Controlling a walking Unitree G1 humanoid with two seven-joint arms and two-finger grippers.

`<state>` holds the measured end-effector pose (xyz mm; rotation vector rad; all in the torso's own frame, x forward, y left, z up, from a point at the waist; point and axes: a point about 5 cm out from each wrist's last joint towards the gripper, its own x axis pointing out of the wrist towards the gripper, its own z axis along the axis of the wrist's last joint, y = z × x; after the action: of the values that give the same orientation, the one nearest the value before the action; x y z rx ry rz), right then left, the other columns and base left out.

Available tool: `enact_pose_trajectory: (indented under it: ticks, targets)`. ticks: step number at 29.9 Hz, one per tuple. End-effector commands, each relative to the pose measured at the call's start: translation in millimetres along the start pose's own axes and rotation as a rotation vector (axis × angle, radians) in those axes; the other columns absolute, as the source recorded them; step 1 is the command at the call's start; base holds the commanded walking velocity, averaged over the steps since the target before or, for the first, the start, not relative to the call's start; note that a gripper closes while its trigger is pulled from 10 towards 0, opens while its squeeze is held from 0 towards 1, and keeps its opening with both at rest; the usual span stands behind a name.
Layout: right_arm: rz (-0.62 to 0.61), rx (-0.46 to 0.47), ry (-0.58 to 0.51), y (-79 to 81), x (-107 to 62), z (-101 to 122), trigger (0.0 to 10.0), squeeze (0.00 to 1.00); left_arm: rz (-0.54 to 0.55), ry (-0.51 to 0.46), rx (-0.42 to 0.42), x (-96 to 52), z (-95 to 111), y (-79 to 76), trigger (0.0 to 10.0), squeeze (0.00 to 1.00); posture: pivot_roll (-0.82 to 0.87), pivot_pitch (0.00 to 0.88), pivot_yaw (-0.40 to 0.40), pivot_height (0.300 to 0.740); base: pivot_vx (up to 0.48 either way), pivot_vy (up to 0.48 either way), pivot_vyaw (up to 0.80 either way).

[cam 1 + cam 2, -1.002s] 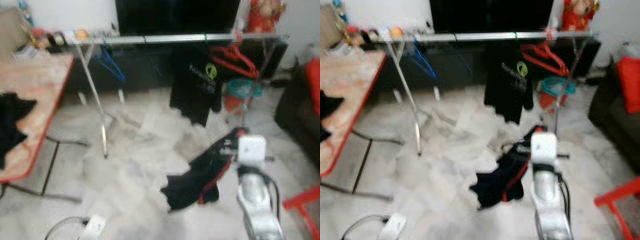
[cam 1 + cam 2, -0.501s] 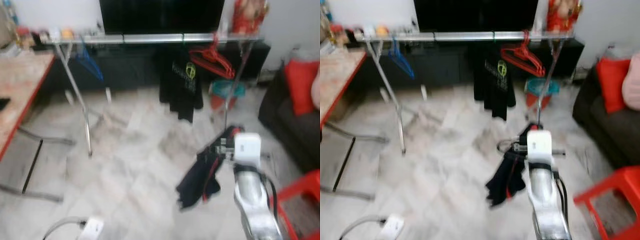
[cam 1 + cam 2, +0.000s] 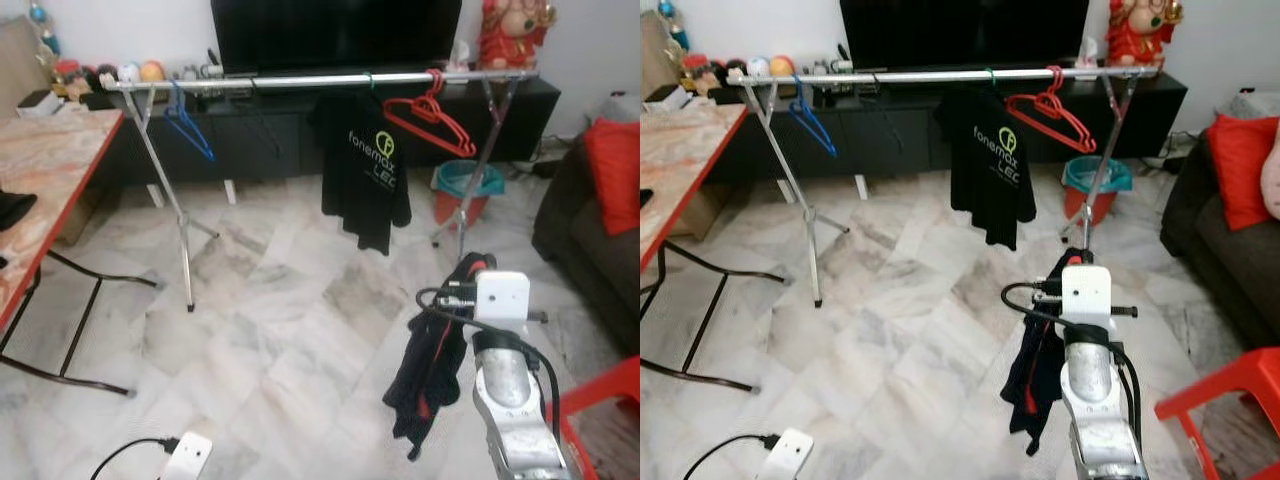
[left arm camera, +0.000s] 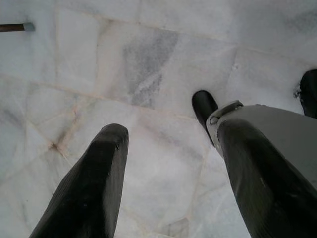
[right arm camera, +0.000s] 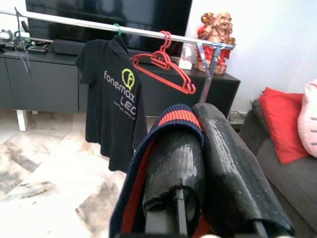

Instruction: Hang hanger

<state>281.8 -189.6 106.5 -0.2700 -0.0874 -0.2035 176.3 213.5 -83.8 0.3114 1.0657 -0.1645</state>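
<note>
Nearest me, my right gripper [image 5: 198, 163] is clenched on a dark garment with red trim [image 3: 432, 370], the collar draped over one finger [image 5: 173, 163] while the rest hangs straight down beside the arm, long axis vertical above the marble floor [image 3: 280, 340]; I cannot make out a hanger inside it. My left gripper [image 4: 168, 173] hangs idle over the tiles, fingers spread apart. Farther off, the clothes rail [image 3: 320, 79] runs left to right before the TV cabinet [image 3: 900, 130], carrying a blue hanger [image 3: 188, 125], a black printed T-shirt [image 3: 364, 165] and red hangers [image 3: 432, 115].
</note>
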Motion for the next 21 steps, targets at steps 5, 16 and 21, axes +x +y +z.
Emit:
enact_pose_trajectory:
  ticks: [5,16,21]
  targets:
    - [0.007,0.006,-0.024,1.9,3.7,6.3,10.0,0.00,0.014,0.013,-0.011,-0.8,-2.8,4.4,10.0,0.00,-0.03,0.000,0.027,0.740,0.298,0.000,0.00]
    - [0.014,0.013,-0.022,3.4,4.3,6.1,10.0,0.00,0.013,0.013,-0.011,-0.8,-2.7,4.5,10.0,0.00,-0.03,0.000,0.028,0.740,0.303,0.000,0.00]
    - [0.014,0.015,-0.020,3.3,4.2,5.9,10.0,0.00,0.013,0.013,-0.010,-0.8,-2.6,4.6,10.0,0.00,-0.03,0.000,0.028,0.740,0.304,0.000,0.00]
